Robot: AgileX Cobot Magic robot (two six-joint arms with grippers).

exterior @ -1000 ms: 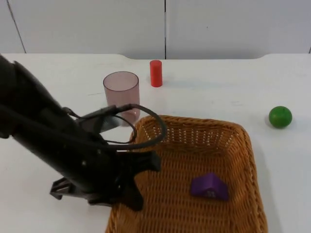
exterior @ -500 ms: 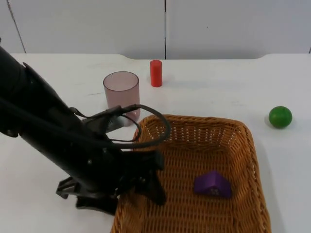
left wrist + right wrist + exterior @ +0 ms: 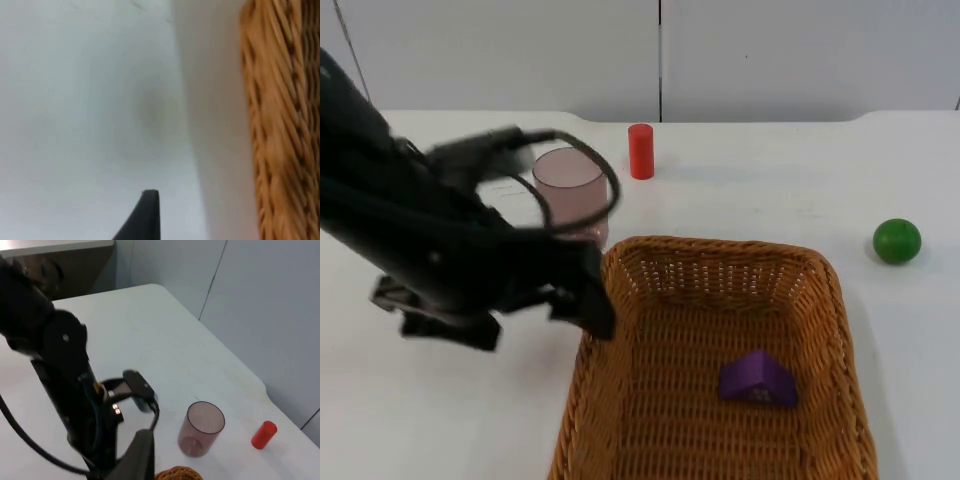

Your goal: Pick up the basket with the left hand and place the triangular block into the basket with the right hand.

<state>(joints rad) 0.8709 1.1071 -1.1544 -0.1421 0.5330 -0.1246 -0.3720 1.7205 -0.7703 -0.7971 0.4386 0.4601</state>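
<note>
Backing off now, the left gripper [image 3: 582, 300] has let go of the wicker basket [image 3: 840, 330] and sits just outside its left rim, jaws apart and empty. Purple triangular block [image 3: 757, 380] lies inside, lower centre. Job looks finished; both arms need only retreat. Right gripper [image 3: 137, 460]: empty, can't tell whether open or closed. Farther back: pink cup [image 3: 570, 190], red cylinder [image 3: 640, 151], green ball [image 3: 897, 241].

A translucent pink plastic cup [image 3: 572, 190] stood upright toward the far edge of the white table top [image 3: 770, 190], left of its middle. A red plastic cylinder [image 3: 640, 151] stood upright near it, to its right and closer to the far edge. A green ball [image 3: 897, 241] lay well apart from both, by the table's right edge.
</note>
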